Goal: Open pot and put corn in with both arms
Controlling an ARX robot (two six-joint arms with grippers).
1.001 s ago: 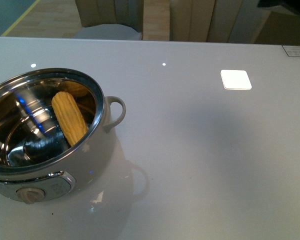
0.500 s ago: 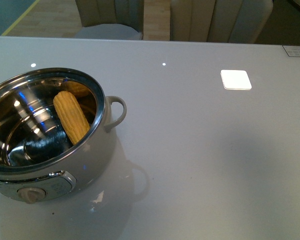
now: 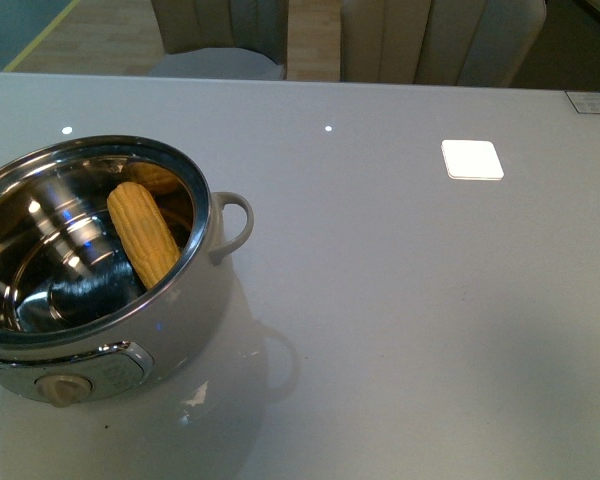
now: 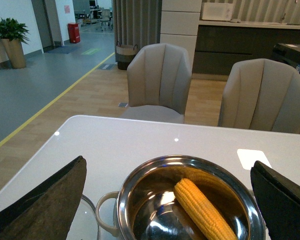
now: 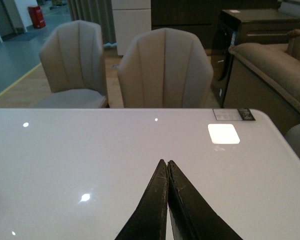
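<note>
The cream-white pot [image 3: 195, 320] stands lidless at the table's near left, its beige knob [image 3: 58, 388] facing me. The yellow corn [image 3: 140, 232] lies inside, leaning against the steel wall on the handle side. No arm appears in the front view. In the left wrist view my left gripper [image 4: 167, 161] is open and empty, with its dark fingers [image 4: 45, 200] spread wide on either side of the pot [image 4: 190, 161] and the corn [image 4: 202, 210]. A curved glass edge, the lid [image 4: 90, 215], shows beside the pot's loop handle [image 4: 104, 212]. My right gripper [image 5: 167, 162] is shut on nothing above bare table.
The white table [image 3: 410, 300] carries a bright square reflection [image 3: 471, 159] at the right and a small label [image 3: 590, 100] at the far right corner. Beige chairs [image 4: 160, 80] stand behind the far edge.
A dark shape at the top right of the front view has left the picture. The corn has shifted very slightly in the pot.
</note>
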